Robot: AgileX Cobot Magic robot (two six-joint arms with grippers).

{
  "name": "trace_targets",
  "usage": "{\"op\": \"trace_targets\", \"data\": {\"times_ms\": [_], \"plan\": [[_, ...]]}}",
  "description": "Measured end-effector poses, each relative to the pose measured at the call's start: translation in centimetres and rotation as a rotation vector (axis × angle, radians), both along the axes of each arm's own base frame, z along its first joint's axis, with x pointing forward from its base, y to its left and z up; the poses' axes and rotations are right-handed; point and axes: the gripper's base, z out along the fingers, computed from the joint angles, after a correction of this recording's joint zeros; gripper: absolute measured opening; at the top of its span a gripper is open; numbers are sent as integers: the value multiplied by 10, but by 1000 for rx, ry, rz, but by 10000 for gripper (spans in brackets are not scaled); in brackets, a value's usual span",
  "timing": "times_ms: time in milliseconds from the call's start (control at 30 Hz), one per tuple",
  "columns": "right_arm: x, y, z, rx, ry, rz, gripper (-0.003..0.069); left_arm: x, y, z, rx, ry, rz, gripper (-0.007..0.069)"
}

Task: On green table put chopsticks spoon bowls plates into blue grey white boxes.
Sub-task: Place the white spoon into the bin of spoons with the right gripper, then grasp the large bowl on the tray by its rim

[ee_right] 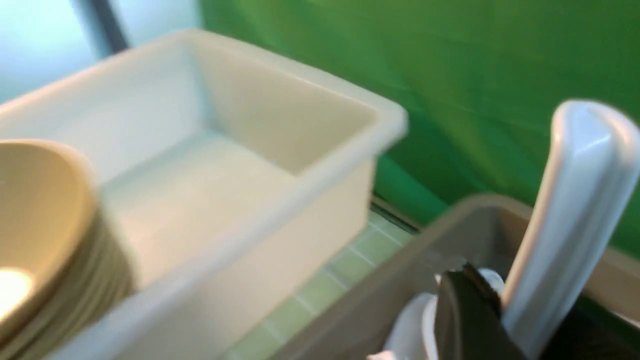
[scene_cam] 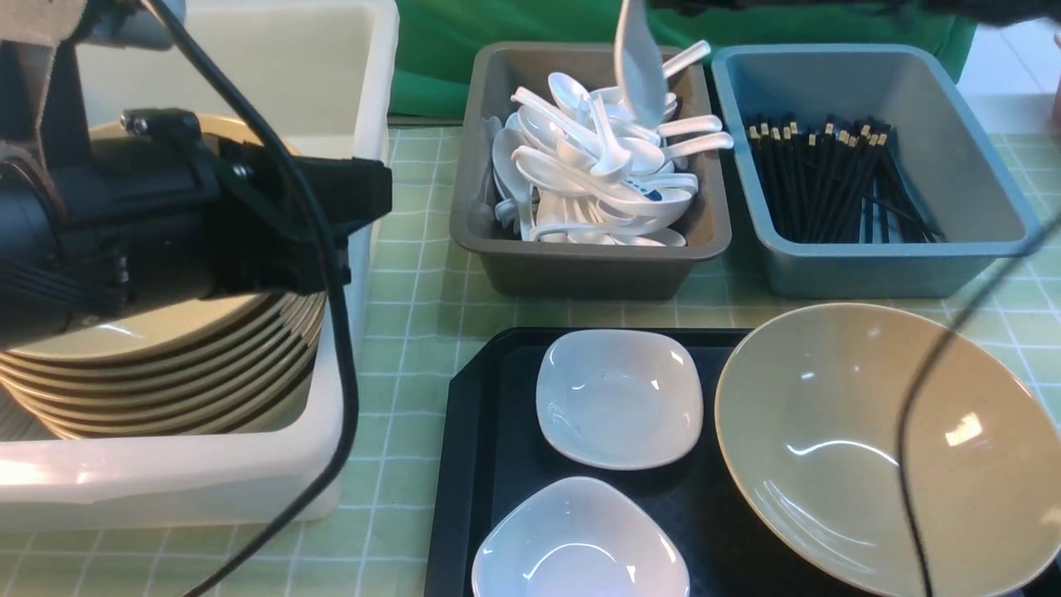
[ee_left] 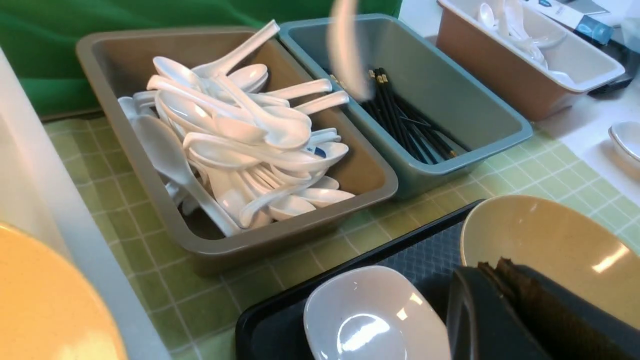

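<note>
While the right fingers [ee_right: 465,315] are pressed on the handle of a white spoon [scene_cam: 640,70], the spoon hangs in the air over the grey box [scene_cam: 580,269], clear of the spoon pile [scene_cam: 597,178] lying in it. In the front view its long axis stands close to upright, bowl end down, with the handle running up out of frame toward the right arm. That is the relation the next move turns on. The spoon is straight below the fingers and over the far half of the box, so it probably needs only a short descent and a release, with no sideways travel.

The pile is heaped high with handles sticking out at odd angles, so a spoon let go from this height could bounce or slide toward the rim.

The left fingers [ee_left: 505,320] are well away, near the stacked plates [scene_cam: 166,390] in the white box [scene_cam: 166,489]. They are pressed together.

Chopsticks [scene_cam: 829,182] already lie in the blue box [scene_cam: 870,269]. Two small dishes [scene_cam: 617,398] and a large bowl [scene_cam: 870,448] wait on the black tray [scene_cam: 489,464] on the counter [scene_cam: 414,274].
</note>
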Motion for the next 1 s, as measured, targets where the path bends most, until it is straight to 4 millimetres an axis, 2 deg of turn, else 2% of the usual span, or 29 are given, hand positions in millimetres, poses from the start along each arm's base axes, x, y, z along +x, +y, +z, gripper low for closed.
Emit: {"op": "trace_targets", "data": {"times_ms": [33, 67, 100, 133, 200, 300, 333, 400, 433, 467, 533, 600, 633, 700, 767, 800, 833, 867, 933, 967, 1000], "plan": [[10, 2, -14, 5, 26, -15, 141, 0, 0, 0, 1, 5, -6, -1], [12, 2, -15, 7, 27, -18, 144, 0, 0, 0, 1, 5, -6, -1], [21, 4, -30, 7, 56, -26, 150, -1, -1, -1, 3, 13, -15, -1], [30, 6, -46, 12, 89, -33, 165, -3, -2, -2, 7, 26, -32, -1], [37, 8, -61, 10, 116, -36, 218, -5, -3, -4, 13, 47, -56, -1], [37, 9, -63, 10, 123, -23, 327, -7, -5, -6, 20, 71, -84, -1], [35, 8, -59, 14, 127, -2, 382, -8, -5, -6, 23, 79, -93, -1], [30, 6, -51, 20, 133, 42, 441, -9, -5, -7, 25, 89, -105, -1], [22, 0, -37, 17, 133, 111, 497, -10, -6, -7, 26, 93, -110, -1], [14, -8, -25, 13, 132, 160, 522, -10, -6, -7, 28, 93, -111, -1], [4, -17, -8, 5, 122, 211, 540, -9, -6, -7, 29, 91, -110, -1], [-33, -55, 47, -5, 94, 329, 557, -6, -6, -8, 5, 94, -93, -1], [-41, -59, 54, -7, 94, 353, 557, -5, -7, -8, -2, 97, -92, -1], [-68, -78, 88, -24, 54, 380, 548, 1, -10, -10, -39, 126, -89, -1], [-102, -87, 120, -61, 9, 391, 517, 12, -18, -14, -44, 156, -125, 0], [-111, -88, 129, -76, -6, 380, 498, 15, -22, -13, -43, 161, -148, 0], [-134, -88, 146, -122, -43, 361, 459, 26, -34, -15, -35, 186, -209, 0], [-141, -89, 151, -136, -56, 356, 452, 27, -37, -13, -34, 181, -223, 0], [-188, -84, 166, -191, -83, 342, 349, 43, -65, -13, -11, 214, -345, 0], [-204, -84, 170, -201, -100, 340, 323, 47, -75, -11, -6, 218, -383, 1], [-208, -83, 171, -203, -102, 341, 316, 48, -77, -14, 0, 226, -389, 1]]}}
